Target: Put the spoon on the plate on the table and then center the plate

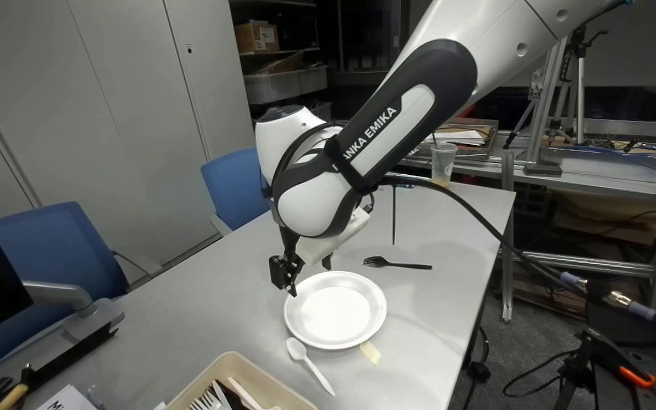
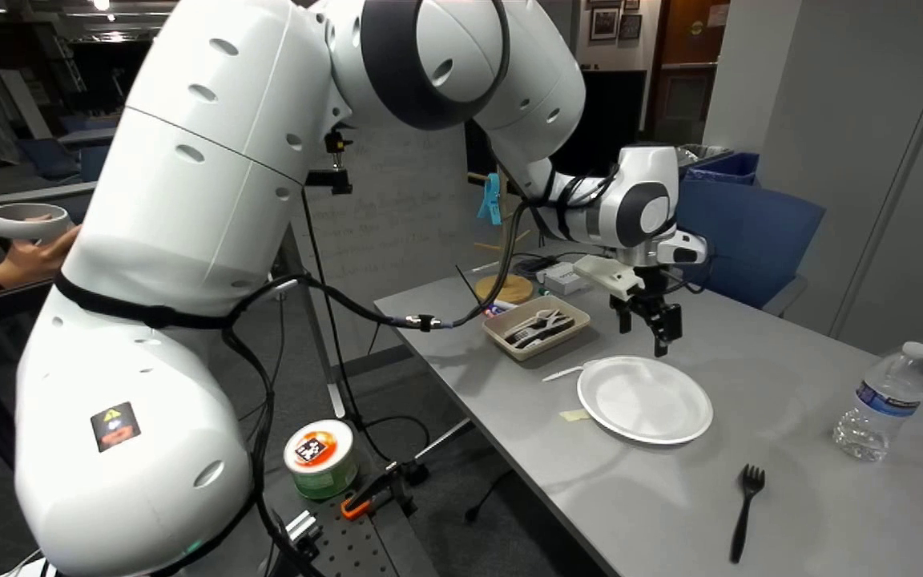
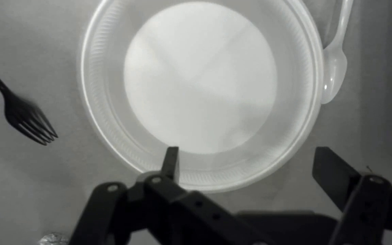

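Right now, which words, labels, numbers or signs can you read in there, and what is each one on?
"ANKA EMIKA": robot arm, the start hidden by a black strap.
"M": white box, the rest unclear.
Yellow warning triangle: dark sticker on the arm.
Square black-and-white code: green can.
Too small or blurred to read: whiteboard writing, bottle label, cup print, cardboard box label.

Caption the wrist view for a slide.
Open gripper near a white plate, which lies between a black fork and a white spoon.

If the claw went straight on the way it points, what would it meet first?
Probably the plate, near its edge, though how high the claw hangs is hard to judge.
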Motion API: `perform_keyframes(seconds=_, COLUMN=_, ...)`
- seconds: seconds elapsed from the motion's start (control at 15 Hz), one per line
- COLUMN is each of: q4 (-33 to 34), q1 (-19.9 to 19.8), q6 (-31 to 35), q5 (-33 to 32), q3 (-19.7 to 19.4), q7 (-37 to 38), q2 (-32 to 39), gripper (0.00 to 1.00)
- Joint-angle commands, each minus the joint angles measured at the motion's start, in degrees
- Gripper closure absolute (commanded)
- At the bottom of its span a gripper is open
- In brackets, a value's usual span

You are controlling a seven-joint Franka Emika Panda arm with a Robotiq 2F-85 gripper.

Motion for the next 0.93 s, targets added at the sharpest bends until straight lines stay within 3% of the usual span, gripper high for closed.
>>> perform_keyframes(seconds=0.0, q4=-3.59, q1=-1.87, q6=-0.32, q5=1.40, q3=0.39, q7=0.42, q2=-2.00, gripper=0.00)
perform_keyframes(seconds=0.6, q4=-5.84, q1=-3.86, q6=-0.14, q5=4.12, q3=0.95, q7=-0.53, q2=0.80, gripper=0.00)
perform_keyframes(seconds=0.87, q4=-6.60, q1=-4.55, q6=2.86, q5=4.15, q3=0.56, q7=-0.50, q2=2.07, gripper=0.00)
